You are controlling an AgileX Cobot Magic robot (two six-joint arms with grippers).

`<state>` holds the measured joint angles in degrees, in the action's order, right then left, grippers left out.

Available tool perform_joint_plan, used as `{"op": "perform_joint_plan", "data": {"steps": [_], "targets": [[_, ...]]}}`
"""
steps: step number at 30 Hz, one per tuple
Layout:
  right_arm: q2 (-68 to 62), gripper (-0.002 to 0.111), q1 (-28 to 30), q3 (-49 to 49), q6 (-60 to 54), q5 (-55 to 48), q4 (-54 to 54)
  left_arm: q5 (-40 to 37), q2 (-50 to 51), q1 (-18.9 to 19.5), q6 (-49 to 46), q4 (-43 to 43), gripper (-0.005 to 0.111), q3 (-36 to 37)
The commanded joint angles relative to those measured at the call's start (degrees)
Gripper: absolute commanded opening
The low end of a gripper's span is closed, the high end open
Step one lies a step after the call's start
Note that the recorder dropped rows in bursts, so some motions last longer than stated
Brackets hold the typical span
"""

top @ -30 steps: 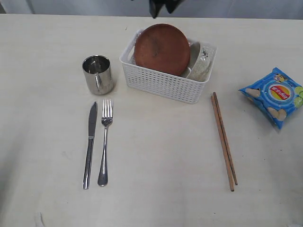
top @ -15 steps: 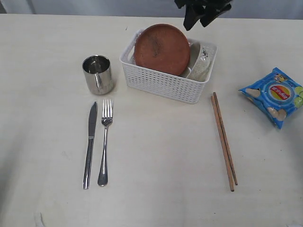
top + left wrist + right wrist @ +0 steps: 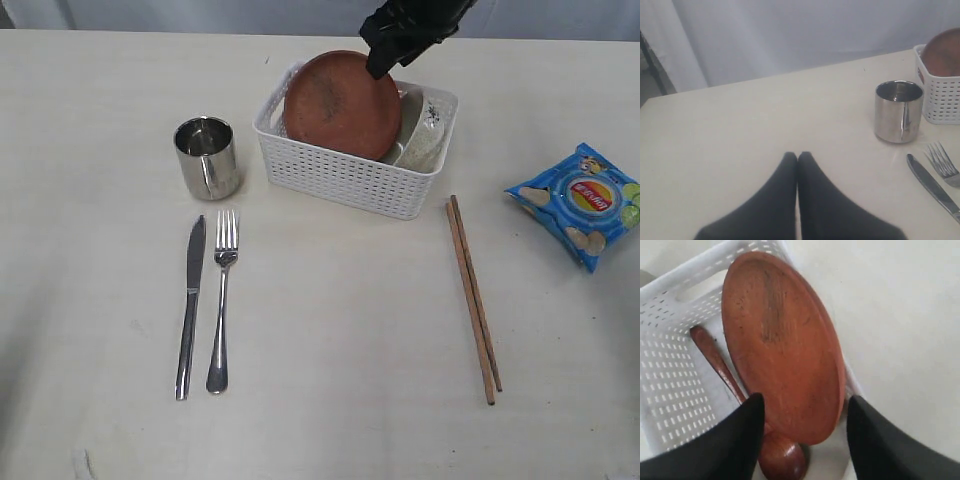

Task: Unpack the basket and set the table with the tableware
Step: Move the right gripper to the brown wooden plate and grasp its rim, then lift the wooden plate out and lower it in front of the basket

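- The plate (image 3: 342, 103) stands on edge in the basket (image 3: 345, 182), beside the bowl (image 3: 428, 140). A spoon (image 3: 715, 360) lies alongside it.
- The right gripper (image 3: 805, 407) has its jaws part open and empty, straddling the plate's upper rim.
- The left gripper (image 3: 798, 159) has its jaws closed on nothing, well above the bench (image 3: 740, 130).
- Handling: the plate looks rigid, smooth and possibly wooden, though the material is unclear. Pinch the rim squarely, as a thin edge may swivel.

The white perforated basket (image 3: 350, 175) is seen at upper centre of the beige table (image 3: 340, 330), the reddish-brown plate (image 3: 340, 105) tilted on edge inside it beside the pale bowl (image 3: 425, 140) and dark red spoon (image 3: 720, 365), while the steel cup (image 3: 207, 158), knife (image 3: 189, 305) and fork (image 3: 220, 300) are laid at left and the chopsticks (image 3: 473, 295) at right.
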<state>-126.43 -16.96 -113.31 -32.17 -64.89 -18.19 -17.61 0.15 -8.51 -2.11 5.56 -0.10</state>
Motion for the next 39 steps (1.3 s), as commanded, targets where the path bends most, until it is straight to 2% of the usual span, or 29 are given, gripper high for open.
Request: {"op": "perform_joint_plan", "data": {"steps": [1,15,18,24,25,26,39], "targets": [[-1.61,0.049,0.18,0.06,-2.17,2.65,-0.81,0.45,-0.15,0.31,0.2,0.22,0.0,0.1],[-3.45,0.049,0.06,0.06,-4.86,3.34,-5.82,0.45,-0.15,0.31,0.2,0.22,0.0,0.1],[-3.45,0.041,0.06,0.06,-4.86,2.76,-5.82,0.45,-0.15,0.31,0.2,0.22,0.0,0.1],[-3.45,0.01,0.06,0.06,-5.36,0.97,-5.7,0.45,-0.15,0.31,0.2,0.22,0.0,0.1],[-3.45,0.002,0.06,0.06,-5.36,0.97,-5.7,0.45,-0.15,0.31,0.2,0.22,0.0,0.1],[-3.34,0.0,0.06,0.06,-5.36,0.97,-5.7,0.45,-0.15,0.31,0.2,0.22,0.0,0.1],[0.86,0.0,0.06,0.06,-5.25,0.21,-5.26,0.45,-0.15,0.31,0.2,0.22,0.0,0.1]]}}
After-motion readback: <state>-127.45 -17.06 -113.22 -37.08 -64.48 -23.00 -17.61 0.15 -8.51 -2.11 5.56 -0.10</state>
